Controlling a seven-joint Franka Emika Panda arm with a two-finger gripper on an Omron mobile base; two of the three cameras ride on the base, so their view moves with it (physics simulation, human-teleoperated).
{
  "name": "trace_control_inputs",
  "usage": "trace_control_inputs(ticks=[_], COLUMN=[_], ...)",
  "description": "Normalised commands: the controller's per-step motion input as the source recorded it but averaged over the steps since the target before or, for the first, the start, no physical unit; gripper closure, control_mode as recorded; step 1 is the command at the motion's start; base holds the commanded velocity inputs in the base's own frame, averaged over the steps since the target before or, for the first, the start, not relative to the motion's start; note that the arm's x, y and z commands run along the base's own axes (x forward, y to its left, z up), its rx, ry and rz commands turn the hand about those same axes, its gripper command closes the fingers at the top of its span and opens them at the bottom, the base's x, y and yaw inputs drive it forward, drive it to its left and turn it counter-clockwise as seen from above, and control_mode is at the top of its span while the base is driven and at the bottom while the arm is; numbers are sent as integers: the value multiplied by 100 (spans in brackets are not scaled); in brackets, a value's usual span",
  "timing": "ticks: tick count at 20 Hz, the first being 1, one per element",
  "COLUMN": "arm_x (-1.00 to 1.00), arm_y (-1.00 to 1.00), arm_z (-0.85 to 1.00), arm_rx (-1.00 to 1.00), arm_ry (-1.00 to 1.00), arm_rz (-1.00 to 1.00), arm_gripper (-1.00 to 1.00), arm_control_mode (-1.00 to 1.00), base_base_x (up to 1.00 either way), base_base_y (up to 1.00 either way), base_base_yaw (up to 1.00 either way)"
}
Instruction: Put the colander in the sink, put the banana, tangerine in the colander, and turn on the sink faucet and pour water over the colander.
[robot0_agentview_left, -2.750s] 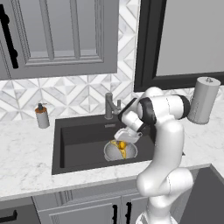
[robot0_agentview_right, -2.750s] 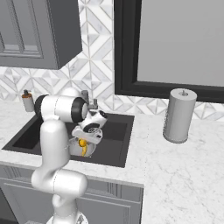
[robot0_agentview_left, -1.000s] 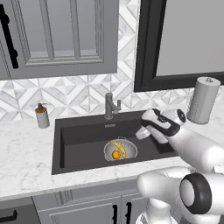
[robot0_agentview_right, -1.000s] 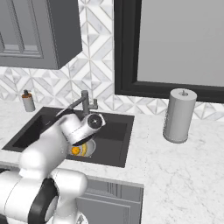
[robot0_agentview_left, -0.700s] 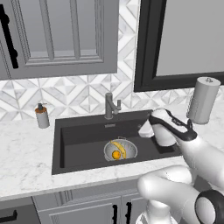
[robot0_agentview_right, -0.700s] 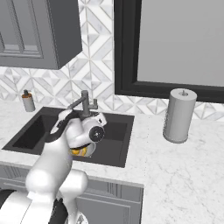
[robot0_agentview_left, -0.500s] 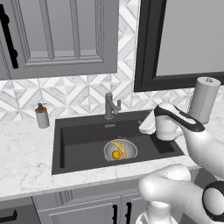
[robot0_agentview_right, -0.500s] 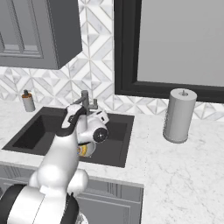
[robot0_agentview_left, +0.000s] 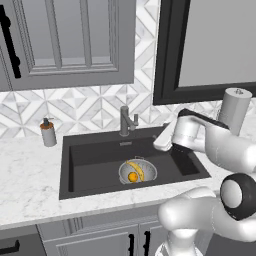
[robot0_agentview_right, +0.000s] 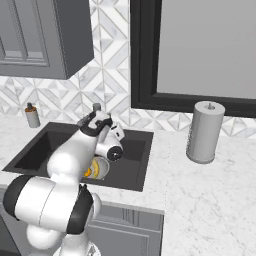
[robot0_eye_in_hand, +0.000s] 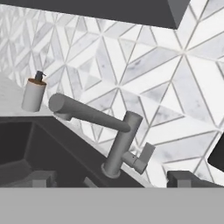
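Observation:
The colander (robot0_agentview_left: 137, 171) sits in the dark sink (robot0_agentview_left: 95, 160), right of the middle. In it lie the banana (robot0_agentview_left: 139, 169) and the tangerine (robot0_agentview_left: 132, 176). My gripper (robot0_agentview_left: 159, 142) hovers over the sink's back right corner, right of the sink faucet (robot0_agentview_left: 125, 121) and apart from it. In the hand view the faucet (robot0_eye_in_hand: 119, 146) stands straight ahead: its spout reaches left and its short lever (robot0_eye_in_hand: 142, 157) points right. The gripper (robot0_eye_in_hand: 113, 181) is open, with its dark fingertips (robot0_eye_in_hand: 41, 178) wide apart and nothing between them. My arm hides part of the colander (robot0_agentview_right: 102, 169) in the right base view.
A soap dispenser (robot0_agentview_left: 48, 133) stands on the marble counter left of the sink. A paper towel roll (robot0_agentview_left: 235, 110) stands at the back right. Grey wall cabinets and a dark window frame hang above the tiled backsplash.
The gripper has left the colander, risen and swung right and back to the faucet's height. The elbow has swung out to the right. The jaws stay open.

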Motion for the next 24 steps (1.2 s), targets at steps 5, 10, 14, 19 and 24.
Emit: trace_control_inputs(ticks=[5, 10, 14, 19, 24], arm_x=[47, 27, 35, 25, 25], arm_y=[-6, 1, 0, 0, 4], arm_z=[5, -1, 11, 15, 4], arm_rx=[0, 1, 3, 8, 8], arm_ry=[6, 4, 3, 6, 0], arm_rz=[0, 0, 0, 0, 0], arm_gripper=[-100, -100, -100, -100, -100], arm_control_mode=[-100, -100, -100, -100, -100], base_base_x=[0, 0, 0, 0, 0], base_base_y=[0, 0, 0, 0, 0], base_base_yaw=[0, 0, 0, 0, 0])
